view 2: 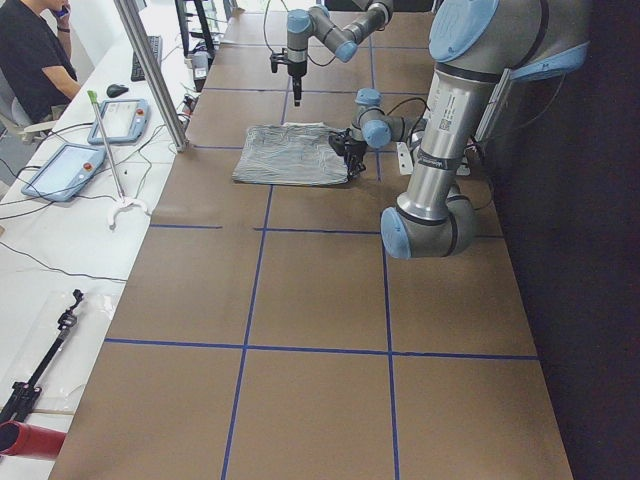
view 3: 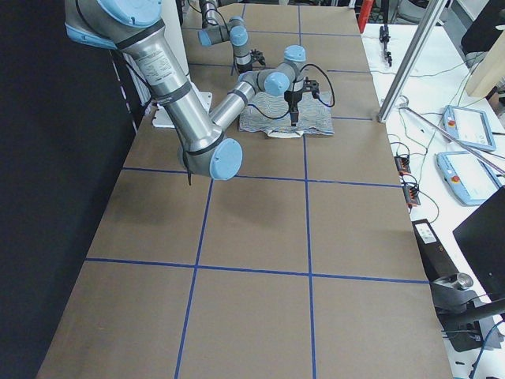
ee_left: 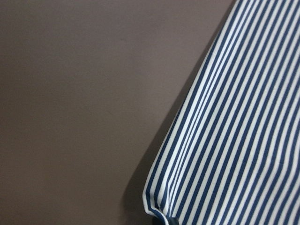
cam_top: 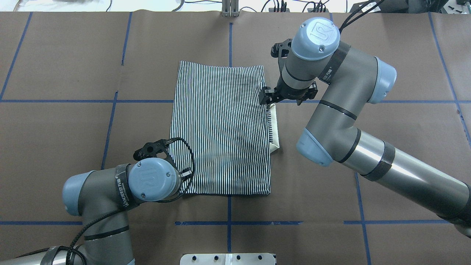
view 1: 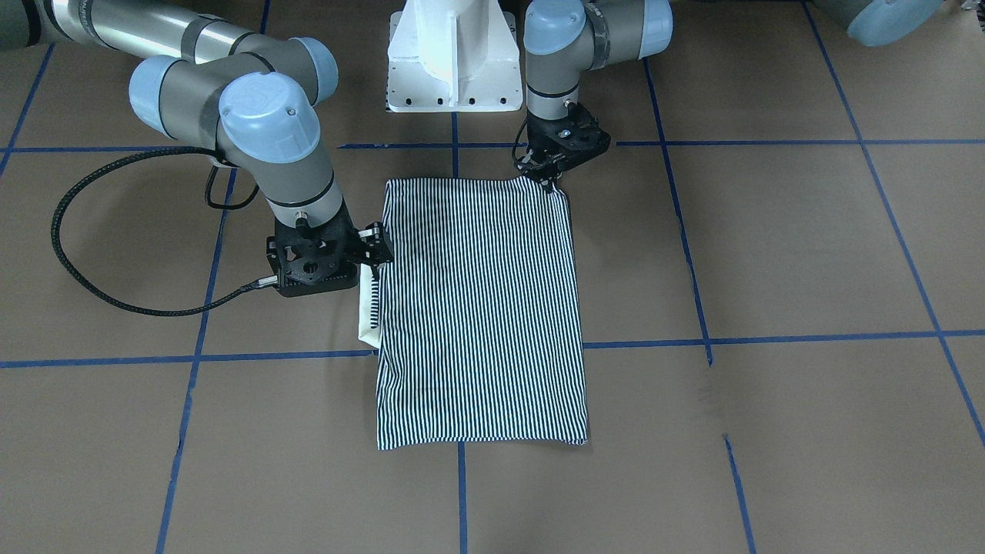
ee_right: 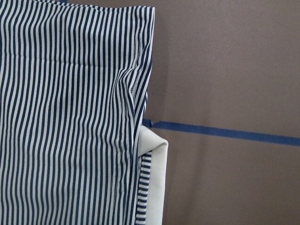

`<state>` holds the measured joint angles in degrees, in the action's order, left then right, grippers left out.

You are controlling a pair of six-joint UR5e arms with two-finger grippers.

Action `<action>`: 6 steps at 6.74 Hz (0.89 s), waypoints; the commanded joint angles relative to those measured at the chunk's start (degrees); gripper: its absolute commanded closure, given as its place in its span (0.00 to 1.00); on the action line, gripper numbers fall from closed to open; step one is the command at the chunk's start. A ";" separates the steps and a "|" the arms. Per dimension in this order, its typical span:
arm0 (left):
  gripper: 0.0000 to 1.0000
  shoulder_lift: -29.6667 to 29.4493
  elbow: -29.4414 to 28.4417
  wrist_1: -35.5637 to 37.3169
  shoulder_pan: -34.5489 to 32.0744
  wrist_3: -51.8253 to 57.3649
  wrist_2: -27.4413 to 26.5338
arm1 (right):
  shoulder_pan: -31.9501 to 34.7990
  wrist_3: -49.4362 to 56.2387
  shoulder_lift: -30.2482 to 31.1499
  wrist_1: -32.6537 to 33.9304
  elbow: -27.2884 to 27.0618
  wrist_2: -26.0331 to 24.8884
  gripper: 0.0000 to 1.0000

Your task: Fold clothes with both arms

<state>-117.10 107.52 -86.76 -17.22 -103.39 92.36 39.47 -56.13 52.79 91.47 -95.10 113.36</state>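
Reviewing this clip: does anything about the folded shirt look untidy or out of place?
Yes. The cream collar pokes out past the long edge of the striped shirt on the robot's right side, which breaks an otherwise neat rectangle. The right wrist view also shows the fabric puckered along that same edge. Nothing else stands out.

The polo shirt (cam_top: 220,129) is laid flat near the middle of the bench (cam_top: 55,129), in front of the pedestal base (view 1: 454,61). The left gripper (view 1: 548,175) is placed at the shirt's near corner on the robot's left. The right gripper (cam_top: 265,98) is set at the shirt's right edge, farther from the robot. The collar (cam_top: 274,141) is seen sticking out from under that edge, just by the right gripper. The left jaws are closed on the cloth; the right jaws are open and clear of it.
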 commanded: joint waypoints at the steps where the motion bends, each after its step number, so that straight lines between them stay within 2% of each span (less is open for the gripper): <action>1: 1.00 0.03 0.58 -0.07 -0.27 3.73 0.11 | -6.74 -21.60 3.28 -3.81 -6.03 -0.50 0.00; 4: 1.00 0.21 1.37 -0.16 -0.89 3.81 0.19 | -15.27 -54.34 2.67 -5.51 -5.45 -5.67 0.00; 6: 1.00 0.21 3.73 -0.16 -1.06 3.99 0.11 | -17.58 -67.66 2.41 -5.25 -4.75 -7.27 0.00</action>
<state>-116.90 109.92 -86.92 -18.18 -99.54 92.53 23.31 -116.25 55.39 86.08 -100.35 106.89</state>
